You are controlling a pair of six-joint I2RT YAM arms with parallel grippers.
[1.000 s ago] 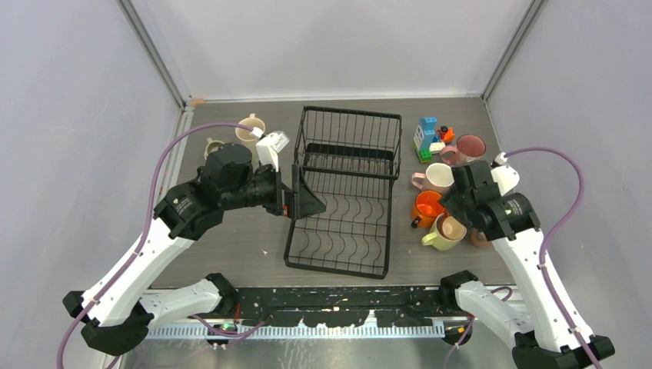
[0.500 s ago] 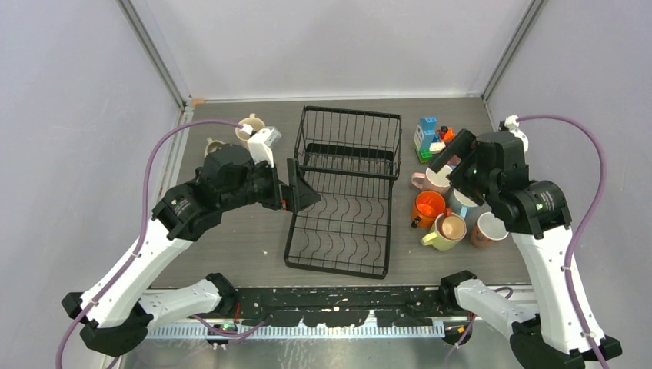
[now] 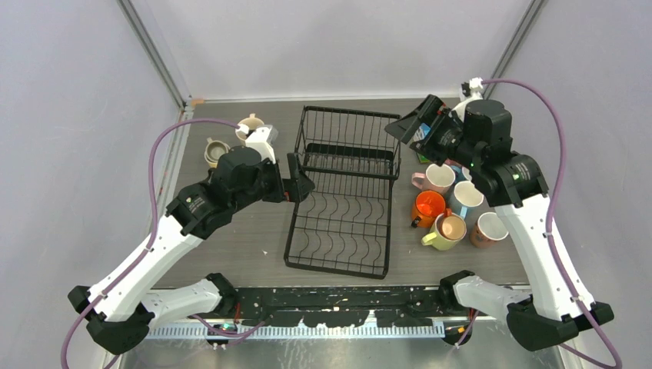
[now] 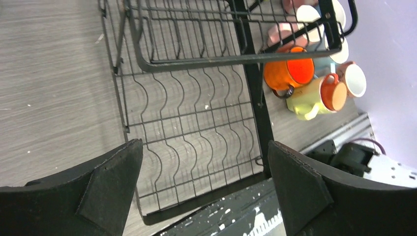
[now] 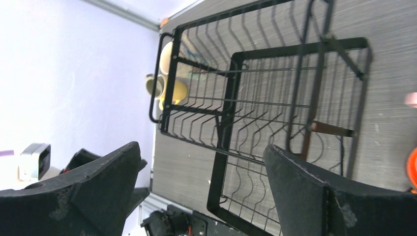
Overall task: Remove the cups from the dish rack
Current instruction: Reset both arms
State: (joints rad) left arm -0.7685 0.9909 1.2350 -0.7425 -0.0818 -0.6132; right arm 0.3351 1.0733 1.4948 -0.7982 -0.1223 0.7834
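Observation:
The black wire dish rack point(image 3: 346, 200) lies mid-table, and no cup shows in it. Right of it stand a pink cup point(image 3: 435, 178), an orange cup point(image 3: 427, 207), a yellow cup point(image 3: 446, 229), a light blue cup point(image 3: 466, 197) and a peach cup point(image 3: 487, 227). A cream cup point(image 3: 250, 125) and a grey-beige cup point(image 3: 215, 151) stand to its left. My left gripper point(image 3: 301, 183) is open and empty at the rack's left edge, over the wavy tray point(image 4: 196, 123). My right gripper point(image 3: 411, 123) is open and empty, raised over the basket's right corner point(image 5: 275, 113).
The toy-block figure point(image 3: 421, 138) stands at the back right, mostly hidden behind my right gripper. Grey walls close in the table on the left, back and right. The arm bases and a black rail point(image 3: 338, 304) run along the near edge.
My right gripper rose from among the right-hand cups and swung back-left to the rack's basket corner, uncovering the light blue cup. My left gripper shifted slightly back along the rack's left edge.

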